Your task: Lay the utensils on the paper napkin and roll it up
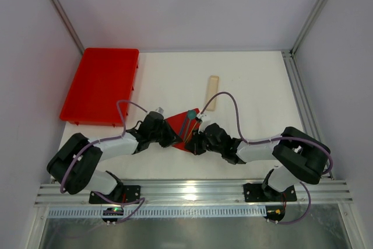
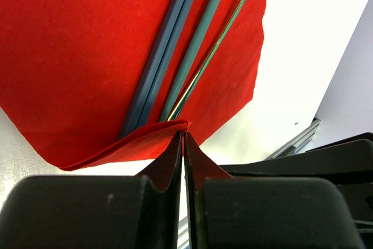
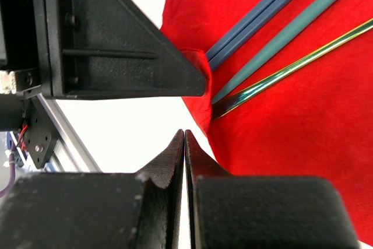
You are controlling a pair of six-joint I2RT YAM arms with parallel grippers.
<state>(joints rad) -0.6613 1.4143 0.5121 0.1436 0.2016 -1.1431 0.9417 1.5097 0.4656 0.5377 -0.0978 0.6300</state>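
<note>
The red paper napkin (image 1: 176, 125) lies between both grippers, also in the left wrist view (image 2: 76, 56) and right wrist view (image 3: 303, 138). The utensils (image 1: 187, 122) lie side by side on it: a dark blue one (image 2: 157, 56), a teal one (image 2: 198, 39) and a thin shiny one (image 2: 217, 42); they also show in the right wrist view (image 3: 280, 33). My left gripper (image 2: 183, 135) is shut on the napkin's near edge, which is lifted and folded over the utensil ends. My right gripper (image 3: 185, 133) is shut and empty, its tips just beside the napkin's edge.
A big red plastic tray (image 1: 99, 86) sits at the back left. A pale beige strip (image 1: 211, 93) lies behind the napkin. The left gripper's black finger (image 3: 116, 45) fills the upper left of the right wrist view. The aluminium rail (image 1: 192, 190) runs along the near edge.
</note>
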